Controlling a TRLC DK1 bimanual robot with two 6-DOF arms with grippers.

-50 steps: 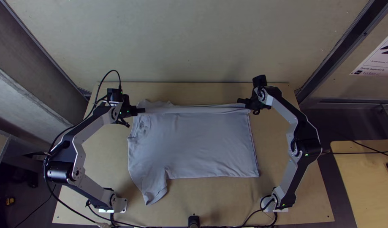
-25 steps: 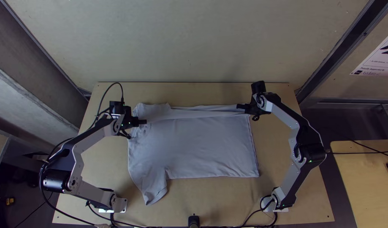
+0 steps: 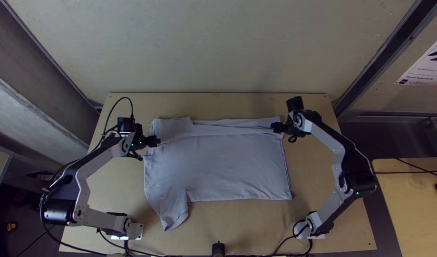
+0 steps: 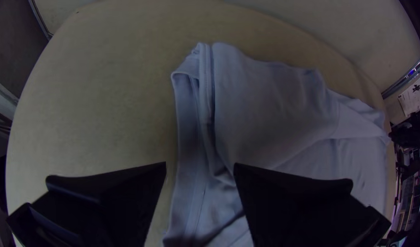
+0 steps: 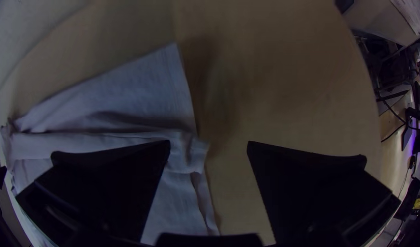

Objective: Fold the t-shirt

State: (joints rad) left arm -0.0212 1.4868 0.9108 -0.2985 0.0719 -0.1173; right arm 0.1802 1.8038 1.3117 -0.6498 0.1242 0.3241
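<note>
Surface (image 3: 237, 228): light wood, set against a plain pale wall (image 3: 204, 47).
Shirt (image 3: 218, 166): pale, lying mid-surface, mostly spread, its far side folded over in a strip; one sleeve (image 3: 173, 216) points to the near edge.
Left arm (image 3: 81, 195): from the lower left base it bows outward at a low elbow, then angles up and inward to the shirt's far left corner.
Left claw (image 3: 157, 141): points inward over the shirt's left edge; in its wrist view the fingers stand wide apart, gripping nothing.
Right arm (image 3: 330, 138): rises from its base, elbow bent well outward, forearm slanting back in to the far right corner.
Right claw (image 3: 273, 126): points inward at the folded strip's right end, fingers spread, holding nothing; whether it touches the cloth, I cannot tell.
</note>
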